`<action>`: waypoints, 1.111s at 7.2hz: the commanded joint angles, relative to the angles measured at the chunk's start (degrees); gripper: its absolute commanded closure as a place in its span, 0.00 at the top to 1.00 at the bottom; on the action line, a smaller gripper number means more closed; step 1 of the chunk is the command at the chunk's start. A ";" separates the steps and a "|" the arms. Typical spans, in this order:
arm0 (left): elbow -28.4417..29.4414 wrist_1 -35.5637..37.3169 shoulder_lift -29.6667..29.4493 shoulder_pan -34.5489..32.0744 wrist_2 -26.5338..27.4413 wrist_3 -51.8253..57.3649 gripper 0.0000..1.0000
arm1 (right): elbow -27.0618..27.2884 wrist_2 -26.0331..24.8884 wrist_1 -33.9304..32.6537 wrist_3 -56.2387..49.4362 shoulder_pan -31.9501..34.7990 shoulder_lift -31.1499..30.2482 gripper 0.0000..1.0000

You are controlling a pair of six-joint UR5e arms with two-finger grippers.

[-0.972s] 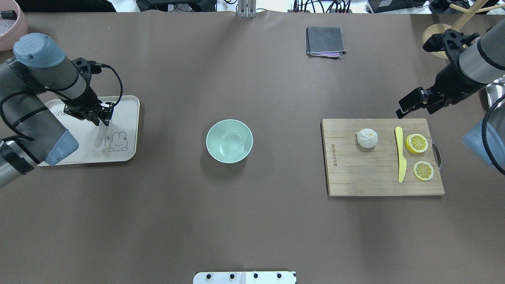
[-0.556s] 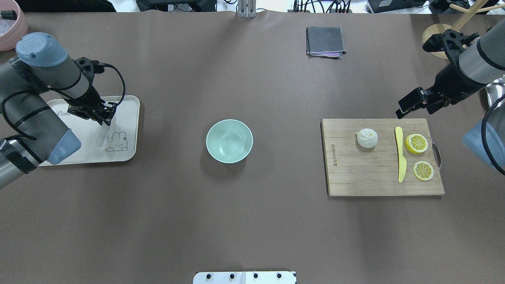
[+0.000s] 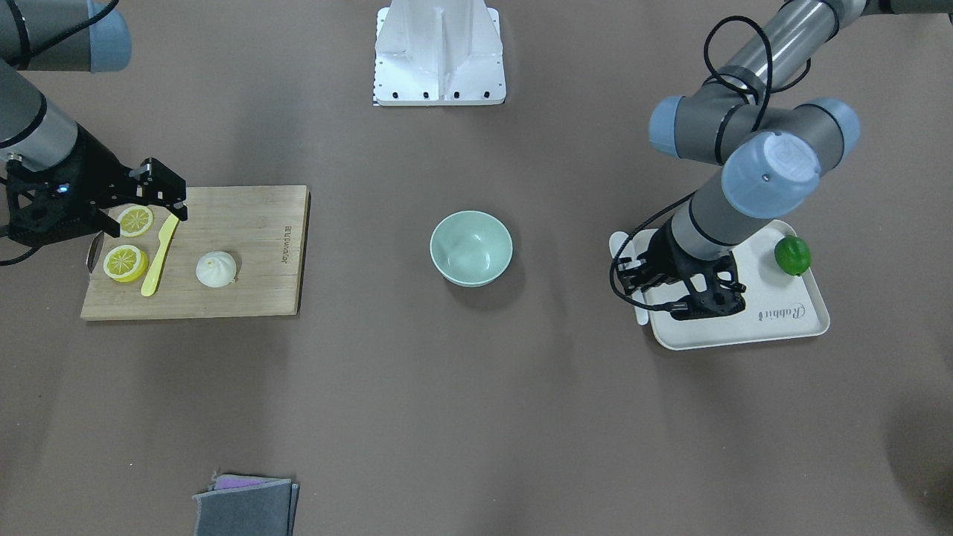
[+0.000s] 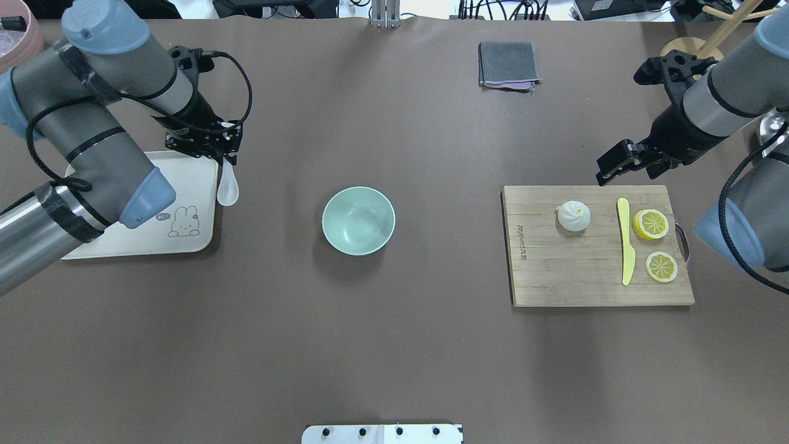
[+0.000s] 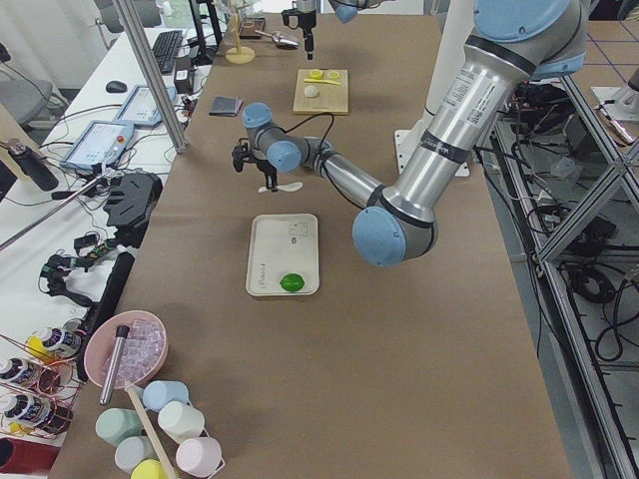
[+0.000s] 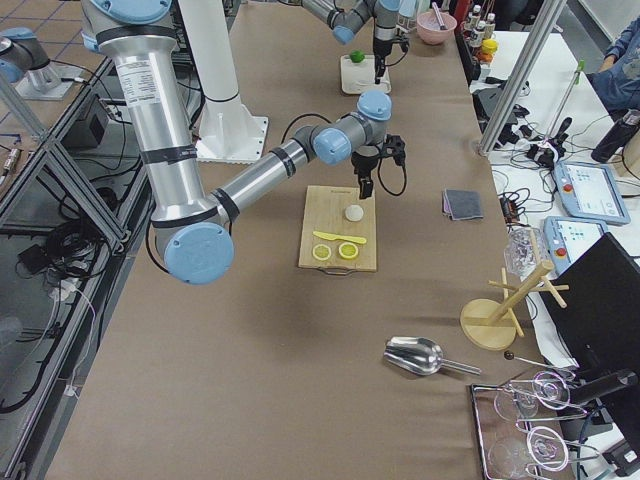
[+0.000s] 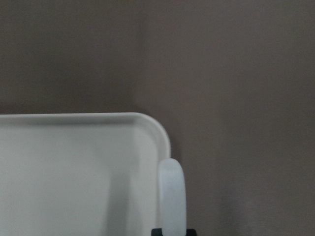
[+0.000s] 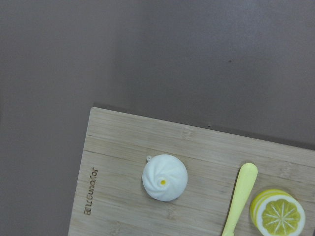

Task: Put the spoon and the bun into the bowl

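My left gripper is shut on the handle of the white spoon. It holds the spoon above the table, just past the beige tray's right far corner. The spoon also shows in the left wrist view, beside the tray corner. The mint-green bowl stands empty at the table's middle. The white bun sits on the wooden cutting board. My right gripper is open and empty, hovering just beyond the board's far edge. The bun shows below it in the right wrist view.
A yellow plastic knife and two lemon slices lie on the board to the right of the bun. A green lime sits on the tray. A folded grey cloth lies at the far side.
My left gripper has lifted the spoon off the tray and carried it right and away, past the tray's corner. My right gripper has moved a little left, toward the bun.
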 commanded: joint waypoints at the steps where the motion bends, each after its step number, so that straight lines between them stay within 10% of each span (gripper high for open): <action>1: 1.66 -0.30 -7.72 4.67 0.52 -8.82 0.00 | -3.73 -3.70 5.16 1.90 -3.46 0.26 0.98; 8: 5.72 -6.71 -10.84 11.10 7.46 -14.30 0.00 | -9.37 -8.09 10.54 1.91 -7.68 -0.44 0.96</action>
